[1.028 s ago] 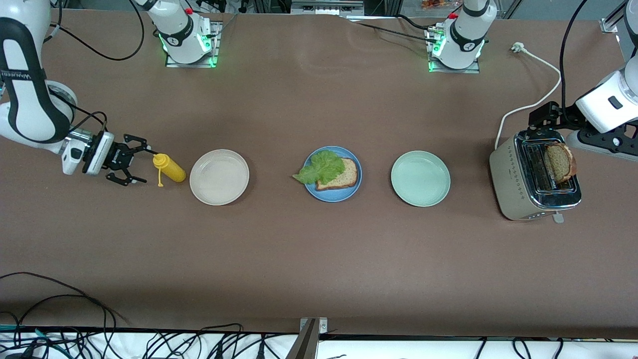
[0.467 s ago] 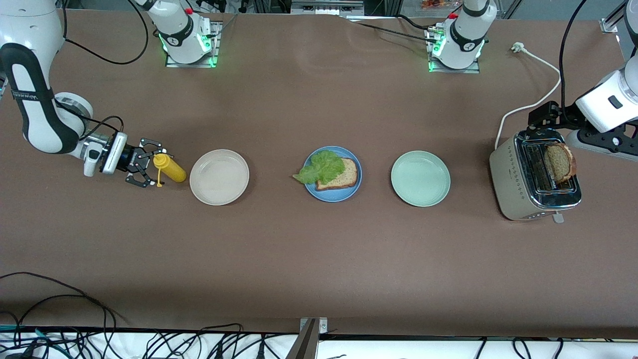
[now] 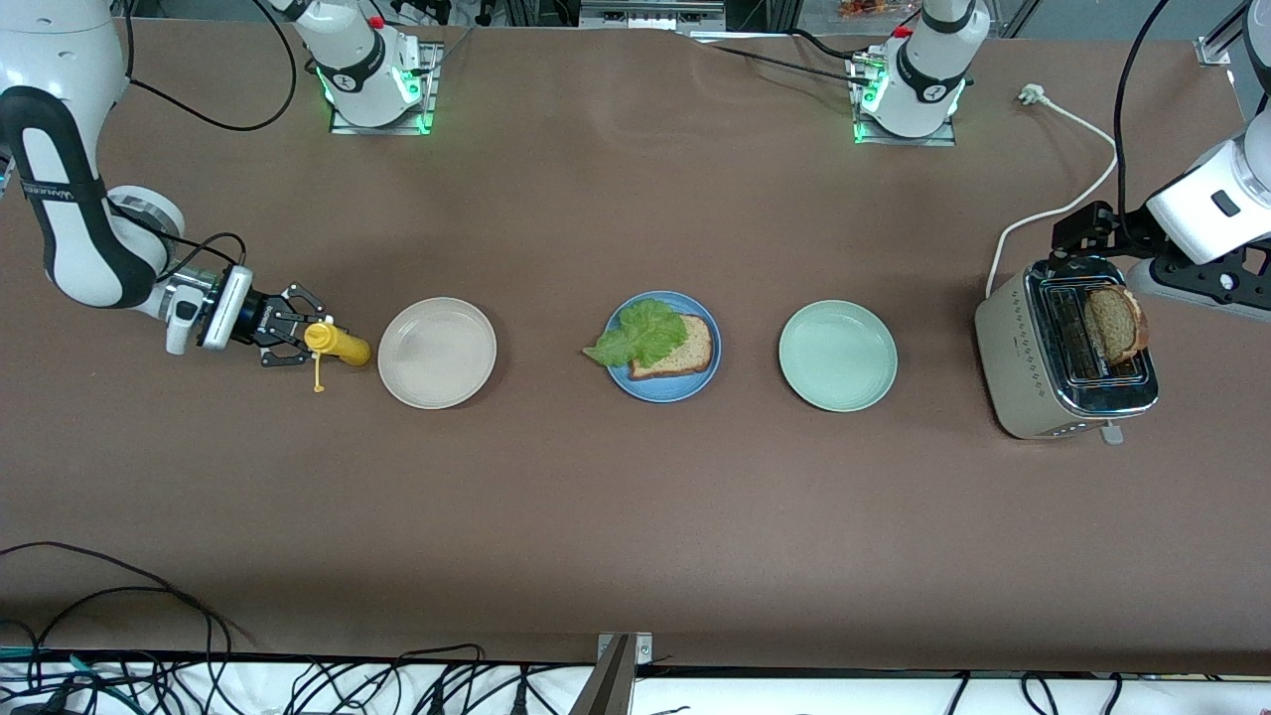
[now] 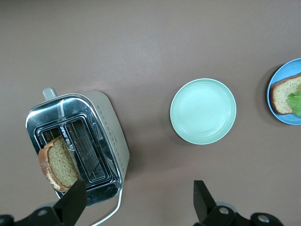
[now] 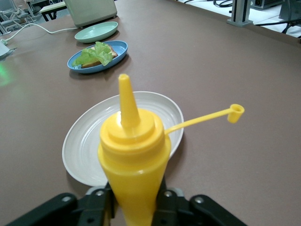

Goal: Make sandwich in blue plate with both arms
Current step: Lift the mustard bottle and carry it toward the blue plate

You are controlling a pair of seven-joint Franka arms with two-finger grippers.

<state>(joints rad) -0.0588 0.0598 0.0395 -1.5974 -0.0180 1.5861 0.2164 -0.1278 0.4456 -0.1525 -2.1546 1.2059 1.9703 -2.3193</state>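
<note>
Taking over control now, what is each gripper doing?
Left gripper: open, empty, over the toaster.
Right gripper: closed on the yellow bottle.

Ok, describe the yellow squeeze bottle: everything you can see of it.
The yellow squeeze bottle looks like soft, glossy plastic, with a cone nozzle and its small cap hanging off on a thin tether. In the front view it stands at the right arm's end of the table beside the beige-white plate. The right pincer has its fingers on either side of the body; the left pincer is nowhere near it.

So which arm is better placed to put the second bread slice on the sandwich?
Left: its open gripper hovers over the toaster holding that slice; the right gripper is closed around the yellow bottle.
</note>
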